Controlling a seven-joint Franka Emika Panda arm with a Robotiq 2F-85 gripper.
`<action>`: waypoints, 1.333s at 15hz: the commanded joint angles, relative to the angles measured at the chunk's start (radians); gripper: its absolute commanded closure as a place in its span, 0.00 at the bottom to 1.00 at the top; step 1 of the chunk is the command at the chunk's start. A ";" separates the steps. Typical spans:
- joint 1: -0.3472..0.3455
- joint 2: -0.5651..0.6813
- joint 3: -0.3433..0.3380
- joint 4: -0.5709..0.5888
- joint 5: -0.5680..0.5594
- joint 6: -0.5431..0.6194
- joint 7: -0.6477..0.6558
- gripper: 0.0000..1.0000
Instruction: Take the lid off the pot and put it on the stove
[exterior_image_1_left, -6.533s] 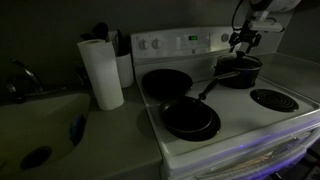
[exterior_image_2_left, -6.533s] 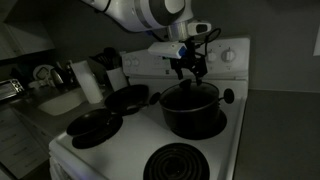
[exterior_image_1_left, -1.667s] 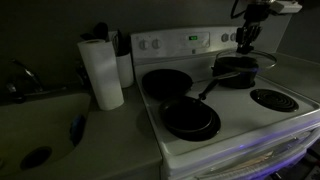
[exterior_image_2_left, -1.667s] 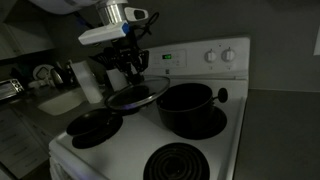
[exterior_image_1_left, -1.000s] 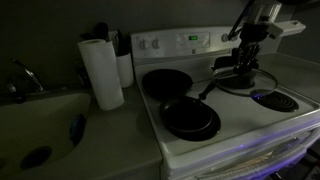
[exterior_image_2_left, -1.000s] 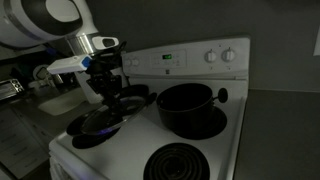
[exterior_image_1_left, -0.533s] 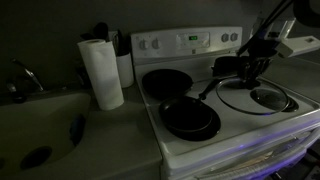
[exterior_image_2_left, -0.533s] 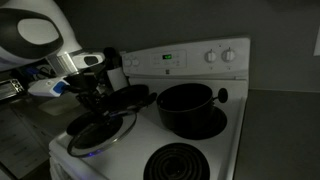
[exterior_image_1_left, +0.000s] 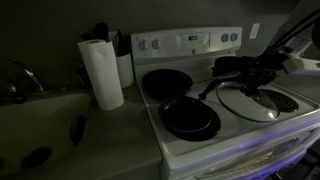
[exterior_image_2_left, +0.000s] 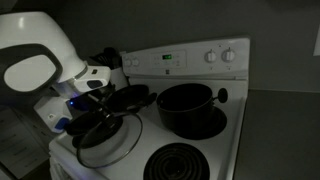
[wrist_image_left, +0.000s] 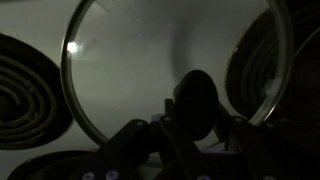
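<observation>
So the lid (exterior_image_1_left: 248, 103) is off the pot (exterior_image_1_left: 238, 66) now and has swung down to hang tilted just over the bare stovetop between the burners, fingers (wrist_image_left: 140, 140) still pinched on its knob, so only the set-down's left.

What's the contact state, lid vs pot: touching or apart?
Apart. In an exterior view the lid, held by the gripper, hangs well to the side of the pot, with a clear gap between them.
</observation>
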 joint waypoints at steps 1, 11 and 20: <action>0.007 0.029 -0.017 0.003 0.052 0.149 -0.030 0.86; 0.038 0.029 -0.036 0.010 0.089 -0.043 -0.052 0.86; -0.038 0.190 0.050 0.009 0.000 0.079 0.064 0.86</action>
